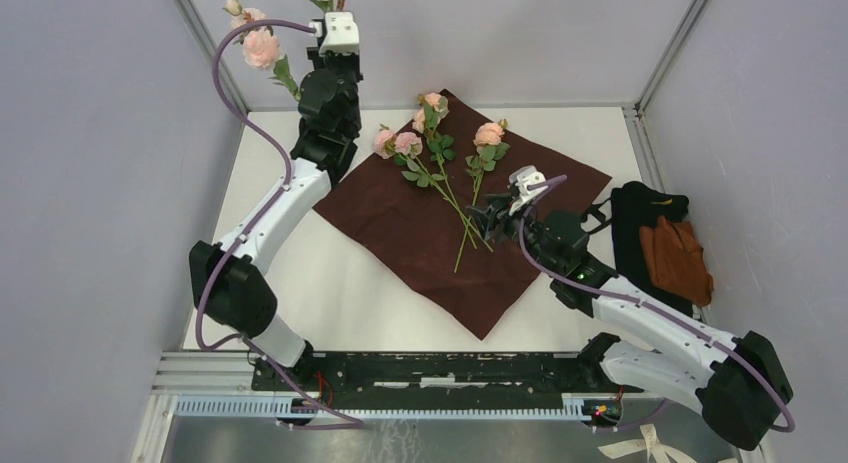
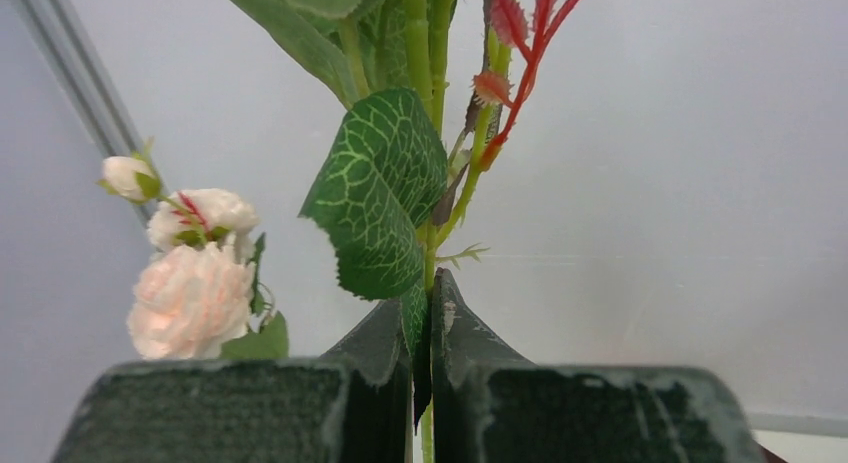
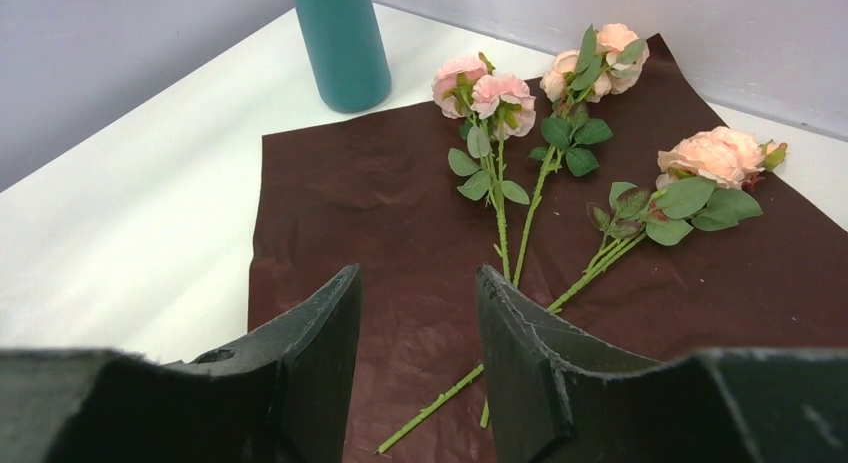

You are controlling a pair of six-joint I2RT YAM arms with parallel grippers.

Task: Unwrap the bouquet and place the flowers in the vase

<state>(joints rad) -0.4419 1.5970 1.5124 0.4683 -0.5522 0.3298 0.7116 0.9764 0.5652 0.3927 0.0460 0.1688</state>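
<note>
Nearest us, left hand (image 2: 428,283) pinched shut on green flower stem (image 2: 417,33), held high at far left; we see pink rose (image 2: 190,298) left of it, same stem or not we cannot tell. Teal vase (image 3: 342,43) upright on tabletop (image 3: 130,213), just off corner of wrapping paper (image 1: 400,233). Paper spread flat, three flowers (image 1: 408,143) lying on it. Over their lower stem ends, right hand (image 3: 418,293) open, empty. Far right, cloth pile (image 1: 665,243).
</note>
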